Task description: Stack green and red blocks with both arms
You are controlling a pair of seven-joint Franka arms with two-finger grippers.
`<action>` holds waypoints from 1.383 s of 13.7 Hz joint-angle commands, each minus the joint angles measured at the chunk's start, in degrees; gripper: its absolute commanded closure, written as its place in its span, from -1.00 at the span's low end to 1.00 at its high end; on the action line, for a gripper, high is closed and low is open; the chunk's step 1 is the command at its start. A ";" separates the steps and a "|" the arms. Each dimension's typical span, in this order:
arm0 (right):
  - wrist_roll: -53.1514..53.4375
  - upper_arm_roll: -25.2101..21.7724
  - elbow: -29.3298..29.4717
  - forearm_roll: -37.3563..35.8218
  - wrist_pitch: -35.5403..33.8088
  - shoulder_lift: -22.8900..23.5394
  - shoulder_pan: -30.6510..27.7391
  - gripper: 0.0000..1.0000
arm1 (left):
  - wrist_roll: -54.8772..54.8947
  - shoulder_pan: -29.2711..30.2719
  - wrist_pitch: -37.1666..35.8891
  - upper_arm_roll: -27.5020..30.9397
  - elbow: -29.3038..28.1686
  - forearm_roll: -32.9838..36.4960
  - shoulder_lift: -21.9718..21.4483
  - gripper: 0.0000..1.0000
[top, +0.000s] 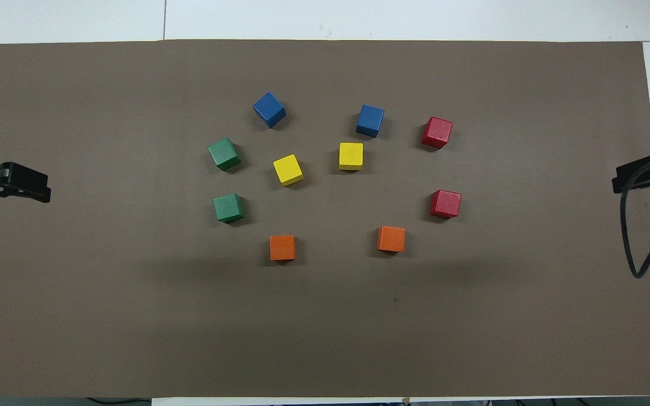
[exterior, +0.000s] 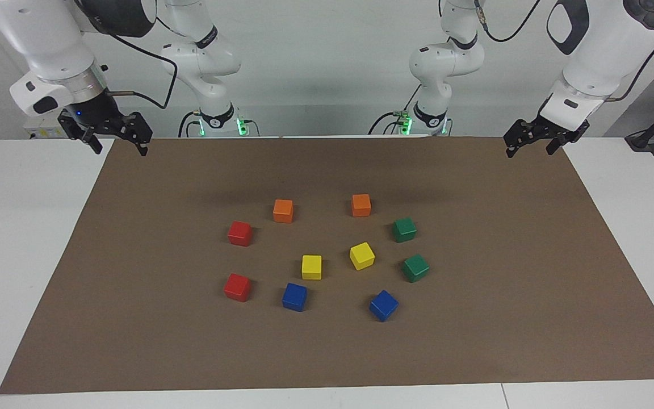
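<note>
While both pincers wait released, left pincer (exterior: pixel 538 140), right pincer (exterior: pixel 116 134), green blocks (exterior: pixel 404 229), red blocks (exterior: pixel 239 233) well apart, unstacked

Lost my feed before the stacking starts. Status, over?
Left claw and right claw open, waiting at mat edges. Green blocks and red blocks unstacked, apart. Nothing in the way.

On the mat (top: pixel 77 310), twelve o'clock pointing away from the robots, a middle pair (top: pixel 288 170) sits ringed by four others, all apart: twelve-o'clock pair (top: pixel 269 109), three-o'clock pair (top: pixel 445 203), six-o'clock pair (top: pixel 282 247), nine-o'clock pair (top: pixel 228 207)
</note>
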 commanded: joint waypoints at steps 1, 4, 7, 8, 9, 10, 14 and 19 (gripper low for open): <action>8.69 1.85 -8.97 3.17 6.71 -4.16 1.02 -1.00 | 0.08 0.54 -0.43 -0.25 -0.95 0.87 -1.16 -1.00; 23.92 1.95 -17.14 3.18 15.32 -4.17 7.25 -1.00 | 0.08 0.54 -0.43 -0.25 -0.95 0.87 -1.16 -1.00; 32.99 2.04 -19.19 3.26 22.00 0.74 10.43 -1.00 | 0.08 0.54 -0.43 -0.25 -0.95 0.87 -1.16 -1.00; 35.37 2.04 -19.54 3.35 24.47 2.67 11.13 -1.00 | 0.08 0.54 -0.43 -0.25 -0.95 0.87 -1.16 -1.00; 37.22 2.04 -20.24 3.53 27.28 4.43 12.18 -1.00 | 0.08 0.54 -0.43 -0.25 -0.95 0.87 -1.16 -1.00; 39.24 2.04 -20.94 3.53 29.92 5.84 12.63 -1.00 | 0.08 0.54 -0.43 -0.25 -0.95 0.87 -1.16 -1.00; 42.07 2.04 -22.18 3.88 36.96 10.33 12.81 -1.00 | -0.87 -0.77 -0.26 -1.12 -1.29 0.34 -2.22 -1.00; 39.80 2.04 -26.38 3.79 44.60 11.83 15.43 -1.00 | -11.60 -8.67 9.66 -1.57 -6.47 0.16 -2.05 -1.00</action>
